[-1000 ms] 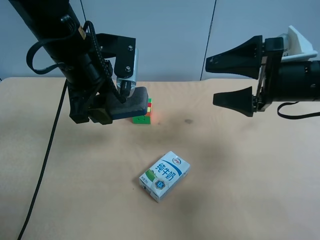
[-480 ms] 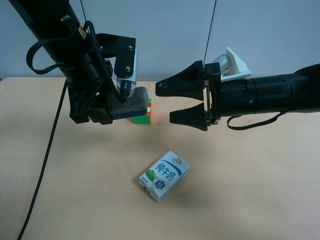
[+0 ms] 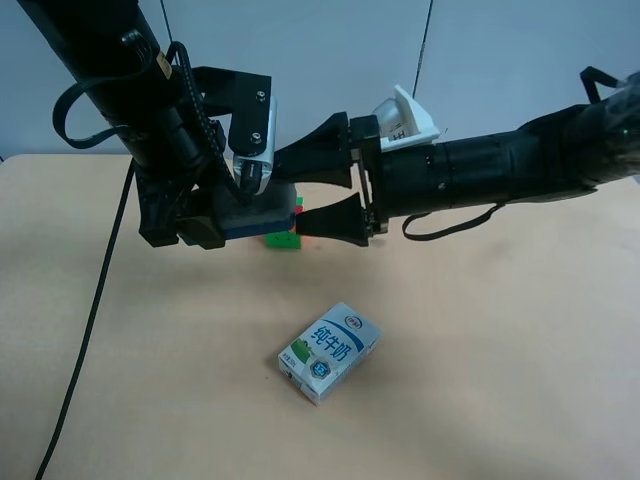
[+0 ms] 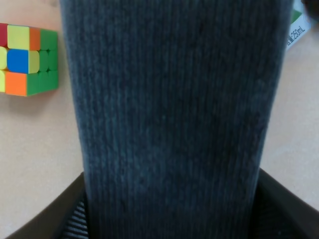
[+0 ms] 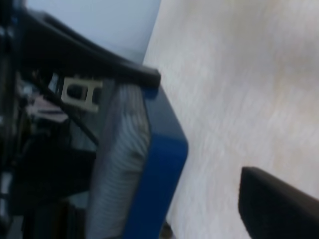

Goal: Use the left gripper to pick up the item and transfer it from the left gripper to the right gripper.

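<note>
The left arm hangs down steeply from the upper corner, cables looping off it, and the left hand (image 3: 240, 197) is clamped tight on the item (image 3: 262, 220), holding it clear above the desk (image 3: 500, 350). The right arm is stretched out almost level across the middle. The right hand (image 3: 290, 192) is spread wide, one pointed finger above the item's free end and one below it, straddling it but not closed on it. Whether either tip touches the block, I can't tell.

From the right wrist, the item (image 5: 147, 164) shows a blue edge and a grey ribbed face, all badly blurred. One dark finger (image 5: 279, 209) pokes in at the corner, and the black tangle behind is hard to read.

The left wrist view is nearly filled by the item's (image 4: 169, 114) dark ribbed face. The puzzle cube (image 4: 27, 59) sits on the desk beside it, and in the high view it (image 3: 285, 238) is mostly hidden behind the block. The milk carton (image 3: 330, 352) lies flat, well apart, nearer the front.
</note>
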You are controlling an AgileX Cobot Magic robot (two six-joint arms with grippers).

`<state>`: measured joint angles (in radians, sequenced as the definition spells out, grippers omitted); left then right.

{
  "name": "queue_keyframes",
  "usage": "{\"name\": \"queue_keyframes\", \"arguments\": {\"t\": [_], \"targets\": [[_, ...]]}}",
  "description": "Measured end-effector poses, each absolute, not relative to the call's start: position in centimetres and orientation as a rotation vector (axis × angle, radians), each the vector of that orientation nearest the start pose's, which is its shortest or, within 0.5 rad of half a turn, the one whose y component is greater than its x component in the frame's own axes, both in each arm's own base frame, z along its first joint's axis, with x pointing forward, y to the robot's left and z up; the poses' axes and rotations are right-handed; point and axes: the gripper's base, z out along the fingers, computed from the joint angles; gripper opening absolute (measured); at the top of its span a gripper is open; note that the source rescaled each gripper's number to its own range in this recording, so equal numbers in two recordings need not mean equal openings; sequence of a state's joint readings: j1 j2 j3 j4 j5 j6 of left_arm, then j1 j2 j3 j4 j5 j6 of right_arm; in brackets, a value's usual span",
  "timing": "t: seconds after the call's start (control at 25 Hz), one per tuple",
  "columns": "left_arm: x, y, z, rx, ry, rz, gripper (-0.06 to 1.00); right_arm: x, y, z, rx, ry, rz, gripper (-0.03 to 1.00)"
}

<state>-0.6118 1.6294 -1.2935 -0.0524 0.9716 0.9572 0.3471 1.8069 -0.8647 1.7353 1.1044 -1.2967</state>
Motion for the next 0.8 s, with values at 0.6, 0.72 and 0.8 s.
{"name": "queue_keyframes", "arguments": {"t": [0.6,0.72,0.8], "targets": [[27.0,-19.7,27.8,1.932,1.999,-0.015,0.0,28.4,21.2,18.5,-0.489,2.224,1.665,0.62],[27.0,-19.7,27.8,1.932,1.999,-0.015,0.0,28.4,21.2,18.5,-0.496,2.219,1.661,0.25],[27.0,-19.7,27.8,1.932,1.998,-0.014,0.0,28.5,21.2,18.5,-0.489,2.222,1.66,0.04]]}}
